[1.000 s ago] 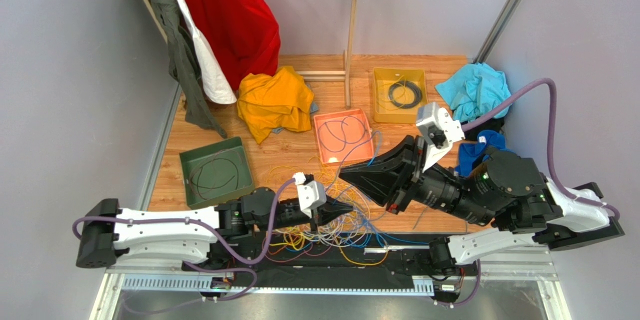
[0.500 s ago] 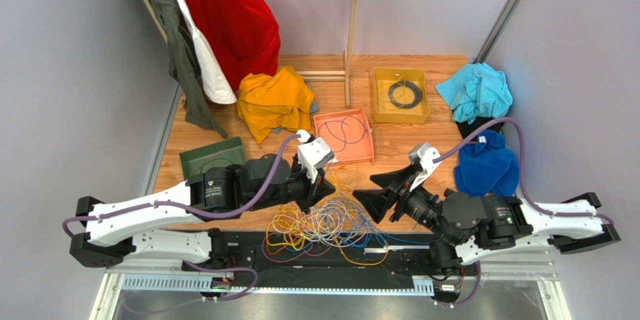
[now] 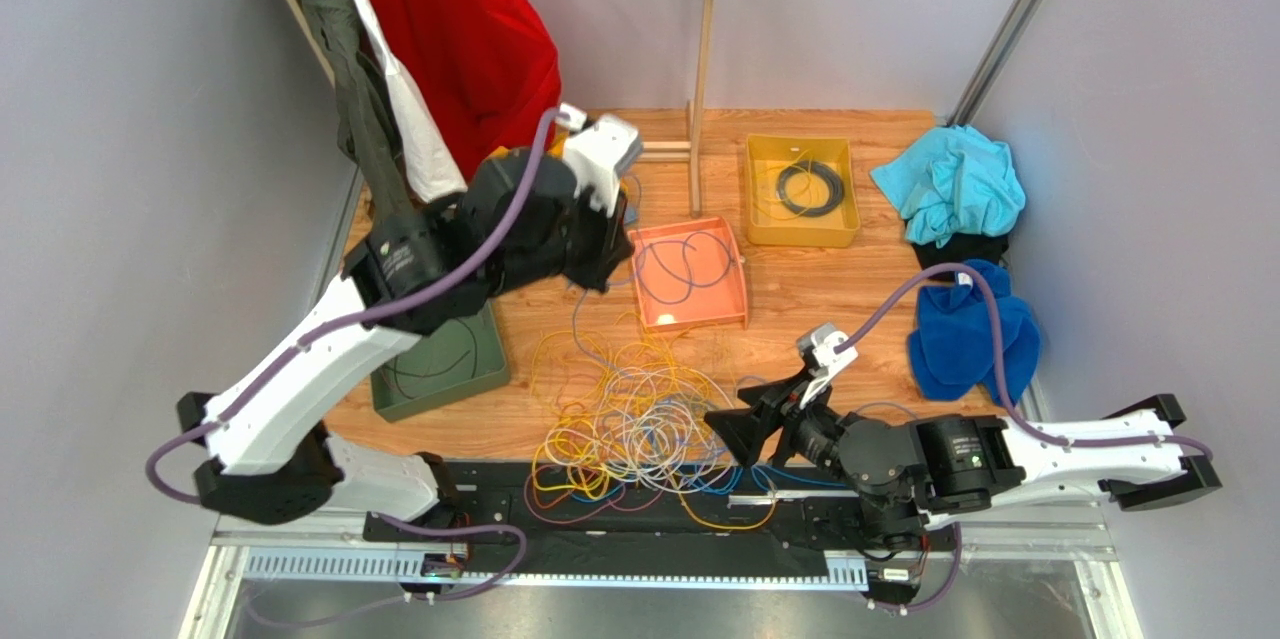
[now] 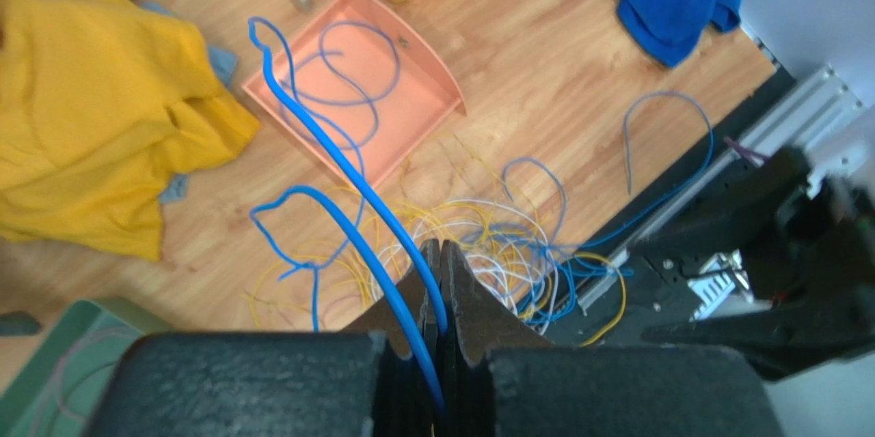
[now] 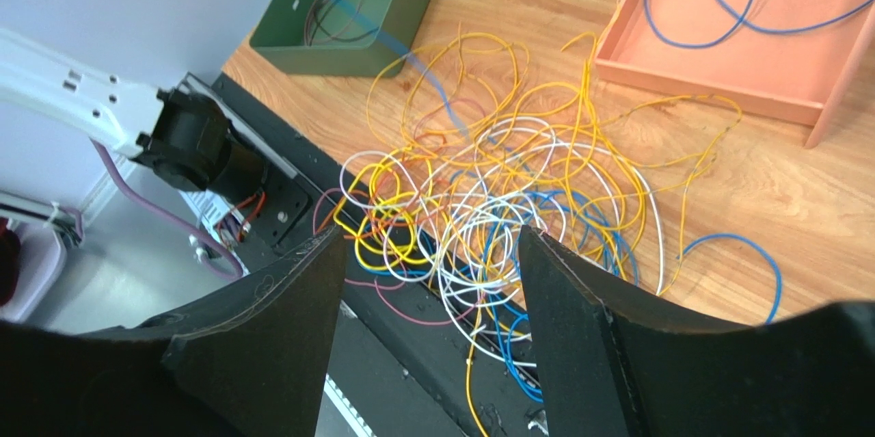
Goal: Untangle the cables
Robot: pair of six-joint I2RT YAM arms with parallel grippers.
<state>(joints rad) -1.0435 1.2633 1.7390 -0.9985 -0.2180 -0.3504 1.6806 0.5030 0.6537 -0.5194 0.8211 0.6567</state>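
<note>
The cables (image 3: 646, 422) lie as a tangle of yellow, white, blue and orange wires at the table's near edge, also seen from the right wrist (image 5: 493, 181). My left gripper (image 3: 597, 276) is raised beside the salmon tray (image 3: 736, 312). Its jaws (image 4: 440, 245) are shut on a blue cable (image 4: 339, 155) that loops down toward the tray and the tangle. My right gripper (image 3: 736, 429) sits low at the tangle's right edge. In the right wrist view it (image 5: 429, 232) is open wide, with nothing between its fingers.
A green tray (image 3: 394, 396) with a dark wire stands at the left. A yellow tray (image 3: 759, 227) holds a black coil (image 3: 812, 189). A blue cloth (image 3: 969, 324), a teal cloth (image 3: 947, 174), a yellow cloth (image 4: 92, 119), a red shirt (image 3: 466, 24) and a wooden pole (image 3: 700, 84) surround the work area.
My left arm rose and swung back toward the salmon tray, drawing the blue cable out of the tangle. My right gripper opened and dropped from above the tray to the tangle's right edge.
</note>
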